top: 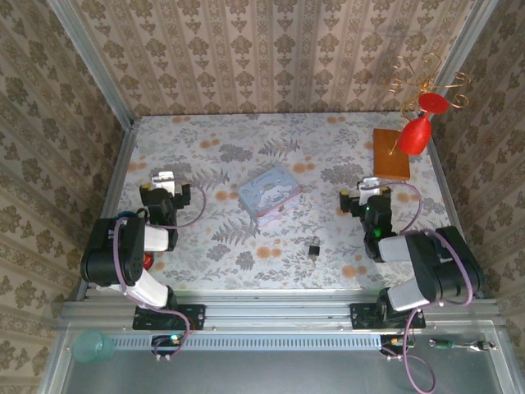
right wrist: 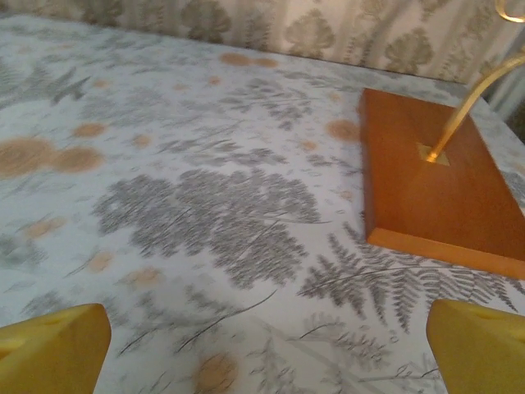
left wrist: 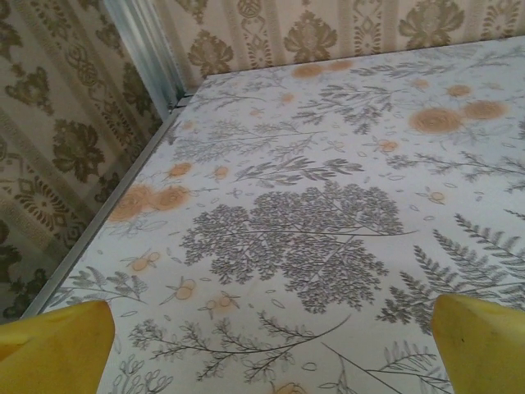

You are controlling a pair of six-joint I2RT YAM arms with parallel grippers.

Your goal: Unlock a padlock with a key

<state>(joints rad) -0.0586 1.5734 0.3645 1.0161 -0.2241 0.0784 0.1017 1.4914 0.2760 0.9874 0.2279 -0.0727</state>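
From the overhead camera I see 1 container on the table: a rectangular pastel blue-pink tin [top: 270, 193] lying flat near the middle, turned at a slant to the table edges. Its lid is on, so I cannot tell what is inside. A teal cup [top: 93, 346] sits on the metal ledge below the left arm's base, and its contents are too small to make out.

The tablecloth [top: 246, 148] is pale, printed with grey ferns and orange blossoms. At the far right stands a flat rectangular wooden base [top: 391, 153], smooth and orange-brown, with a thin golden wire stem [right wrist: 472, 98] rising from it and 2 glossy red ornaments [top: 416, 135] hanging from the stem's curls.

The padlock [top: 313, 248] is a tiny dark squarish block on the cloth, nearer to me than the tin and between the 2 arms, well apart from both. It is too small for me to read its long axis or which way the shackle points.

The left gripper [top: 166, 178] is spread fully wide with nothing between its yellow fingertips [left wrist: 53, 349], only bare cloth below. The right gripper [top: 369, 183] is just as wide and empty, its yellow fingertips [right wrist: 480, 345] framing the cloth just beside the wooden base.
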